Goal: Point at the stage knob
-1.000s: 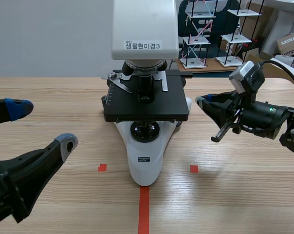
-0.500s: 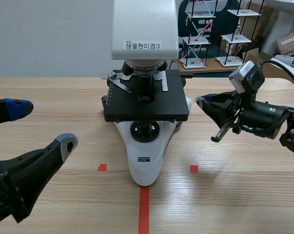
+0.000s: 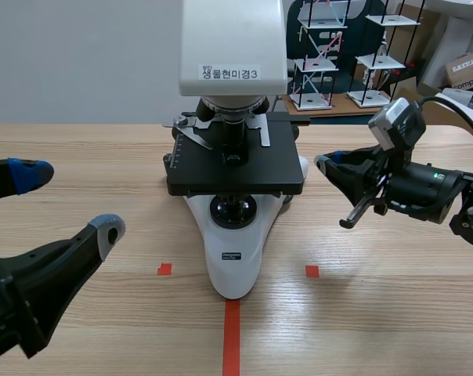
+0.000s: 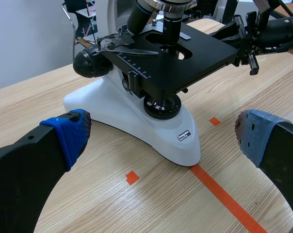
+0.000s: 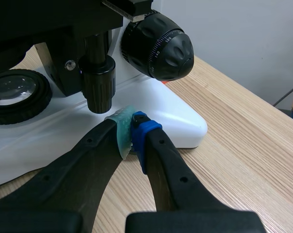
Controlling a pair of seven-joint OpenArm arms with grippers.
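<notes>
Nothing has moved: the right gripper (image 5: 129,132), pressed together, stays just beside the stage knob (image 5: 99,90), so the pointing seems done.

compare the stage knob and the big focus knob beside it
The stage knob is a slim cylinder hanging down under the stage; the focus knob is a fat disc sticking out sideways. The focus knob carries white scale marks; the stage knob shows none. Both are black.

A pale wooden worktop (image 3: 393,309) carries one microscope (image 3: 233,262), its white base (black stage above) standing near the middle. An orange-red tape line (image 3: 232,338) meets the base's front, with a small tape square (image 3: 164,269) either side.
</notes>
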